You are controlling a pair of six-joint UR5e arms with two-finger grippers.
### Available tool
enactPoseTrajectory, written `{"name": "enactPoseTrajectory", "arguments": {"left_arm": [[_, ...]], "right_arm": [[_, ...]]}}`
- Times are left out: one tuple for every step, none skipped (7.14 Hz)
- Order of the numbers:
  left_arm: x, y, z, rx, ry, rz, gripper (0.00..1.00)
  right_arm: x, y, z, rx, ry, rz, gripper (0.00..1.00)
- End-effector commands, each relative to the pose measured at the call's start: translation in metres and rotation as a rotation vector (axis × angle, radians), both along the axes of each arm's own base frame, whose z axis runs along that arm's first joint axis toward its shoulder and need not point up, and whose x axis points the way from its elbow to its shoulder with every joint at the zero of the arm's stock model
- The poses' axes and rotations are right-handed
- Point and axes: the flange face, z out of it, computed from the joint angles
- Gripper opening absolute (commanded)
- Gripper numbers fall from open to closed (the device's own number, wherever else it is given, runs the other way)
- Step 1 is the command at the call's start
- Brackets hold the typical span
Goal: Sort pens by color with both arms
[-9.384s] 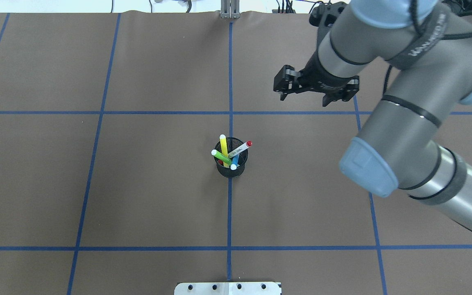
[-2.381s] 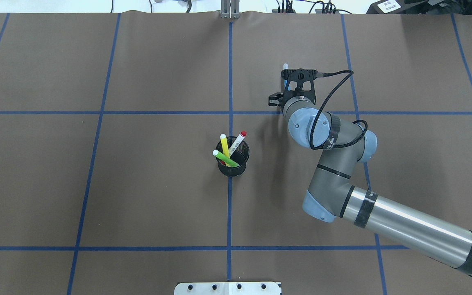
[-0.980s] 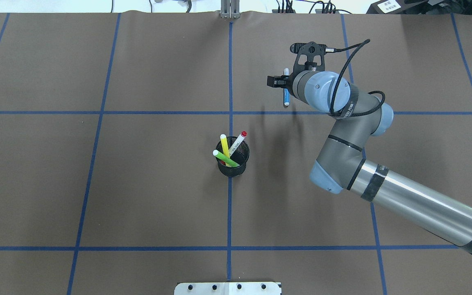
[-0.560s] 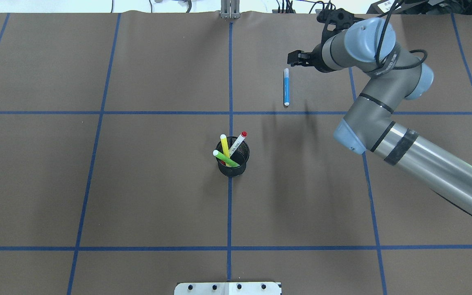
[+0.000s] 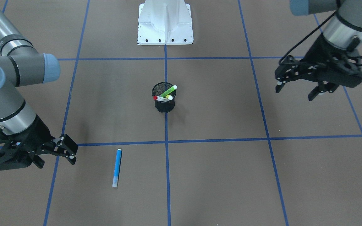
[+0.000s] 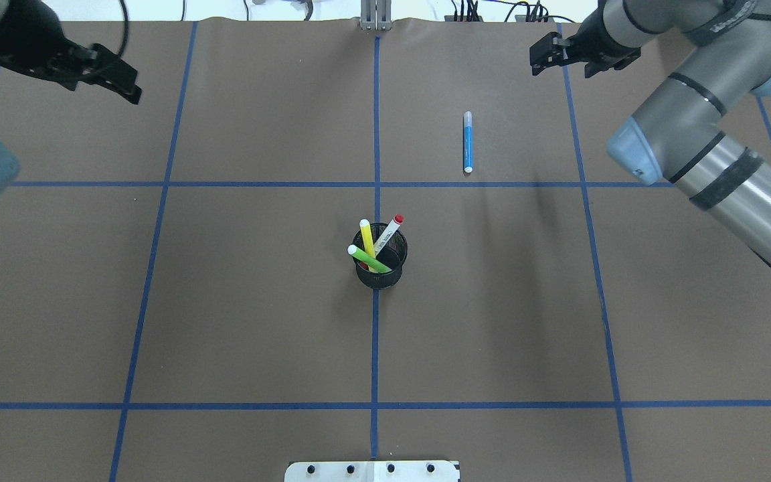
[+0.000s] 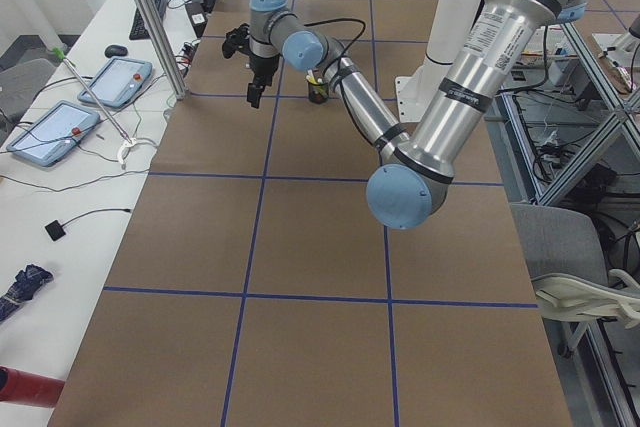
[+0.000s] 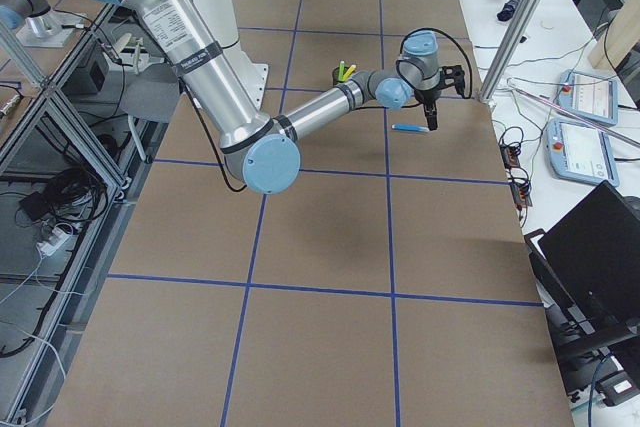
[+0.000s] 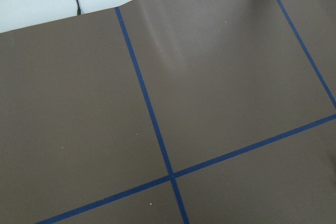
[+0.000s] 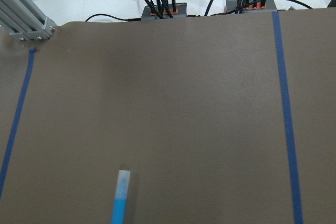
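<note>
Since the previous overhead picture the right hand (image 6: 567,61) has drawn further back from the blue pen (image 6: 468,142) toward the far edge of the table (image 6: 225,321), and the left hand (image 5: 294,92) has come into view over the far left corner; the pen itself has not shifted. Both hands hang in the air with their fingers spread and nothing between them. The blue pen lies flat on the robot's right half of the table, lengthwise alongside the centre tape line, its near end just short of the cross tape line and well apart from the black mesh cup (image 6: 380,269). By my reading, one pen of four is sorted out and three are left. The yellow pen (image 6: 366,238), the light green pen (image 6: 368,258) and the white pen with the red cap (image 6: 389,231) lean inside the cup at the middle of the table. Counted: four pens, one of each colour; one cup; two arms, each with one hand. The next pick looks likely to fall to the left hand, which stands far from the cup.
</note>
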Motion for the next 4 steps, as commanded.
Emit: {"name": "enactPoseTrajectory", "arguments": {"left_arm": [[0.095,0.019,-0.065,-0.103,-0.039,-0.062,1.0],[0.138,0.021,-0.098,-0.18,-0.05,-0.105,1.0],[0.185,0.016,-0.13,-0.243,-0.077,-0.133,1.0],[0.242,0.009,-0.161,-0.305,-0.114,-0.149,1.0]], "right_arm": [[0.067,-0.007,0.038,0.044,0.014,-0.089,1.0],[0.093,-0.005,0.056,0.068,0.015,-0.127,1.0],[0.114,-0.003,0.072,0.076,0.011,-0.15,1.0],[0.136,-0.001,0.088,0.094,0.013,-0.169,1.0]]}}
